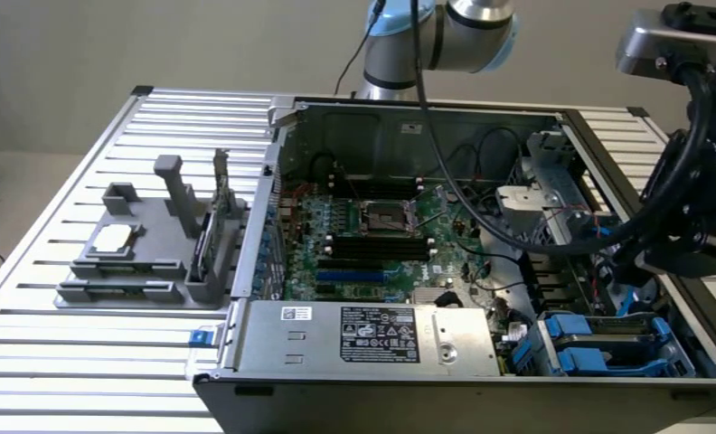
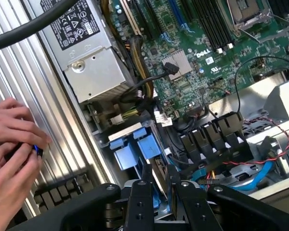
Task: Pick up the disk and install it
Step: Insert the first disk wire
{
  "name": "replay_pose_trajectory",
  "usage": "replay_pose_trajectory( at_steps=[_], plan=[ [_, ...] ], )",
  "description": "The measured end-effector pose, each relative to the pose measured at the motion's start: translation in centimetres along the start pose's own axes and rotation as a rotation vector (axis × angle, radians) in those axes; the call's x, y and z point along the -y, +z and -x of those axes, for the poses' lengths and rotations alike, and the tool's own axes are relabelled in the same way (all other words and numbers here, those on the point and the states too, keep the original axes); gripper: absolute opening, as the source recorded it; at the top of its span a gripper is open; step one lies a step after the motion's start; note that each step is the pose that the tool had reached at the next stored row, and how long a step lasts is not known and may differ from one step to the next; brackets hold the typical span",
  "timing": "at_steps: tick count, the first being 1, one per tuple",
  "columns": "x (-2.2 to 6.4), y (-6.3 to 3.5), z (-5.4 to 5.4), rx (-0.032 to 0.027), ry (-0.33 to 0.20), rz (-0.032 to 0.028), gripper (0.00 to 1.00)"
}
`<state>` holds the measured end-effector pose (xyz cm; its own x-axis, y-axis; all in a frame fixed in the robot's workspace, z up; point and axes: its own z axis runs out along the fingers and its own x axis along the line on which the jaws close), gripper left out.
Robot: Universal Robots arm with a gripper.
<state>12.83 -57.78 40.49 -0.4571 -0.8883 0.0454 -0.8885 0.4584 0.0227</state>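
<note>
My gripper hangs over the drive bay at the case's front corner, on the exterior view's right. Between its two black fingers there is only a gap, with blue and metal parts of the drive bay showing through from below. The fingers stand a little apart, and the gripper holds nothing. Blue carrier tabs in the bay lie just beyond the fingertips.
The open computer case holds a motherboard and a grey power supply with a sticker. Cables crowd the bay. A person's hands hold a small dark object beside the case. A grey fixture stands on the slatted table.
</note>
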Motion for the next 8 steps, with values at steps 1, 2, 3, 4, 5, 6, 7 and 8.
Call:
replay_pose_trajectory(
  at_steps=[1,2,3,4,5,6,7,8],
  plan=[
    [0.0,0.0,0.0,0.0005,0.016,0.0006,0.25],
    [0.0,0.01,0.0,0.001,0.031,0.0012,0.25],
    [0.0,0.01,0.0,0.0014,0.047,0.0017,0.25],
    [0.0,0.01,0.0,0.0018,0.062,0.0023,0.25],
    [0.0,0.01,0.0,0.0022,0.078,0.0027,0.25],
    [0.0,0.01,0.0,0.0027,0.094,0.0033,0.25],
    [0.0,0.01,0.0,0.0031,0.109,0.0038,0.25],
    [0.0,0.01,0.0,0.0036,0.124,0.0043,0.25]
  ],
)
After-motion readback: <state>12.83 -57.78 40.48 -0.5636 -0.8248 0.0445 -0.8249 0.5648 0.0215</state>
